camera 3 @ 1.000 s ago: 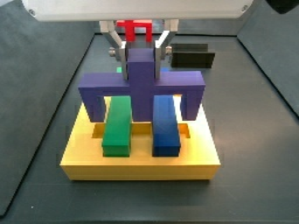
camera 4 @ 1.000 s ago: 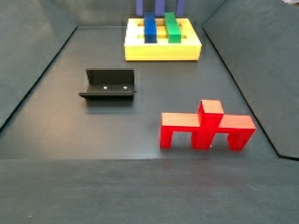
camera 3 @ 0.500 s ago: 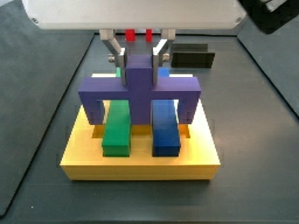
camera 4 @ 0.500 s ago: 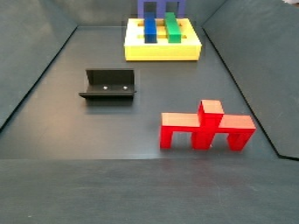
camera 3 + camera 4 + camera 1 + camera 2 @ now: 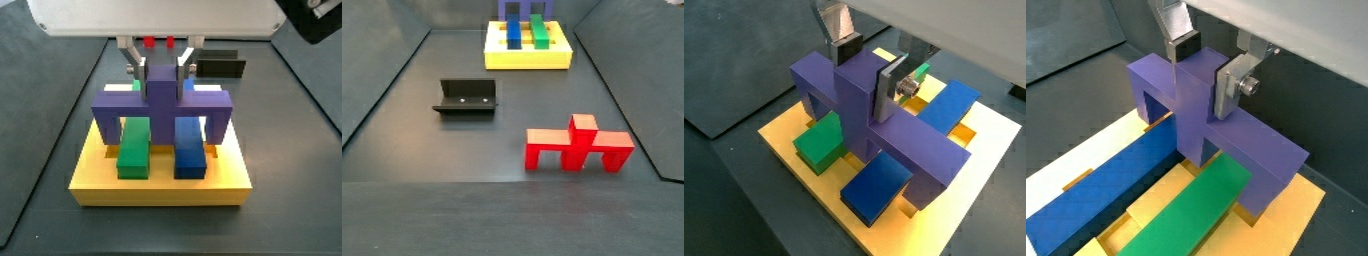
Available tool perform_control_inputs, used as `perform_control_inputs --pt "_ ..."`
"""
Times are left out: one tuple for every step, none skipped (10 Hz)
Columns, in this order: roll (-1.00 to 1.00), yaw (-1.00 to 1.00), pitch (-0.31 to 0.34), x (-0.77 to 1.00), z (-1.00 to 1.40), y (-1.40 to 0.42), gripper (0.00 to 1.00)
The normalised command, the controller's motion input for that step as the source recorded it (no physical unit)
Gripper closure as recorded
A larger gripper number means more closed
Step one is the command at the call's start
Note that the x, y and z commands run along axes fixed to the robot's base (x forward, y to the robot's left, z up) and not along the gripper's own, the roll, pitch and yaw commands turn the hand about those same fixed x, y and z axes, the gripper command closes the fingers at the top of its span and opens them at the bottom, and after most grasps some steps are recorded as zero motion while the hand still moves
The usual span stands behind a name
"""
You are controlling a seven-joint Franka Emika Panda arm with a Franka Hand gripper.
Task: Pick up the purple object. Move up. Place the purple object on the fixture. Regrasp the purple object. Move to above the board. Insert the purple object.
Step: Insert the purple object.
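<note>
My gripper [image 5: 162, 66] is shut on the central stem of the purple object [image 5: 160, 100], over the yellow board [image 5: 160, 186]. The crossbar spans the green bar [image 5: 134, 146] and the blue bar [image 5: 190, 148], and its two end legs reach down to the board outside the bars. Both wrist views show the gripper [image 5: 867, 70] [image 5: 1207, 68] with its pads pressed on the purple stem [image 5: 885, 130] [image 5: 1240, 140] above the bars. In a side view the board [image 5: 528, 58] sits at the far end, with the purple object [image 5: 520, 8] cut off by the frame edge and the gripper out of view.
The black fixture [image 5: 466, 97] stands empty on the dark floor, also seen behind the board [image 5: 222, 66]. A similar red piece [image 5: 579, 148] stands upright on the floor, away from the board. Dark walls slope up round the floor.
The gripper has come down a little with the purple object, so its legs now sit lower at the board. Nothing else has moved.
</note>
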Motion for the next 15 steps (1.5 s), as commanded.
perform_control_inputs --pt "0.15 0.02 0.0 0.0 -0.13 0.0 1.0" --pt "0.13 0.03 0.0 0.11 -0.17 -0.07 1.0" --pt "0.18 0.0 0.0 0.21 -0.34 -0.03 1.0" --pt "0.19 0.01 0.0 0.18 -0.38 -0.02 1.0" --pt "0.17 0.01 0.0 0.11 -0.25 -0.07 1.0" --pt "0.12 0.0 0.0 0.0 -0.19 -0.1 1.0" --pt "0.09 0.02 0.0 0.0 -0.15 -0.11 1.0" --pt "0.07 0.0 -0.003 -0.14 -0.07 -0.07 1.0" --pt "0.04 0.0 -0.019 -0.24 -0.06 -0.05 1.0" --pt "0.01 0.0 -0.029 -0.22 -0.12 -0.01 1.0" --pt "0.05 0.0 -0.006 0.0 -0.3 0.0 1.0" --pt "0.06 0.0 0.0 0.27 -0.55 0.0 1.0" --pt "0.04 0.0 0.0 0.29 -0.71 0.0 1.0" --pt "0.0 0.0 -0.017 0.19 -0.8 0.0 1.0" --pt "-0.01 0.0 -0.026 0.05 -0.72 0.0 1.0"
